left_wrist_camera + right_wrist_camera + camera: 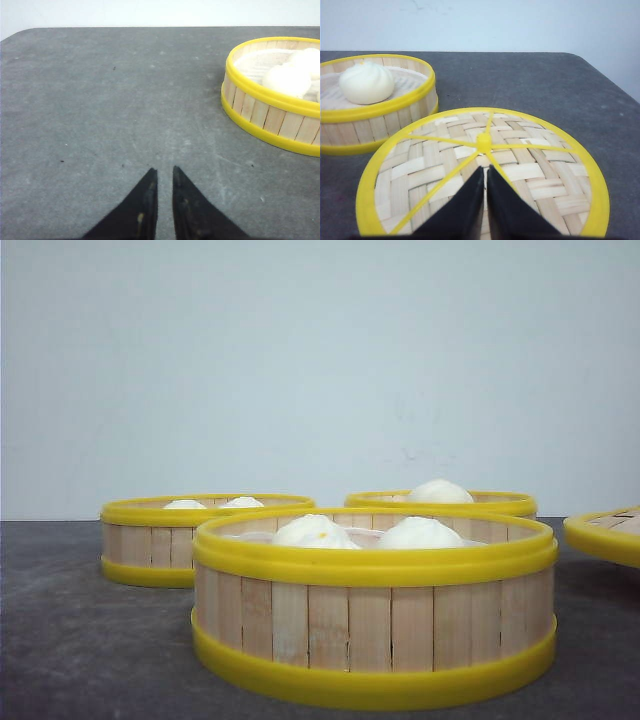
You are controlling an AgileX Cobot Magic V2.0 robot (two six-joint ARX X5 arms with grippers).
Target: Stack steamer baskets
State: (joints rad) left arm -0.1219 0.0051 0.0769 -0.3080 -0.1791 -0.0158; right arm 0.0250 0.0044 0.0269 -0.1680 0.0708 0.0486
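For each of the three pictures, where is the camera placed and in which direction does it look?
Front view: low, near table height, facing forward at three steamer baskets holding buns; no part of the robot shows.
Left wrist view: on the left arm, looking down over the left gripper at the grey table; one basket beside.
Right wrist view: on the right arm, right gripper above the woven lid.
Shared: the lid's rim also shows in the front view.

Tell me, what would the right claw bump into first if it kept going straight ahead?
Most likely the woven lid. The right claw points over its yellow centre knob and looks shut. How high it sits above the lid is unclear. A steamer basket with one bun stands off to the side.
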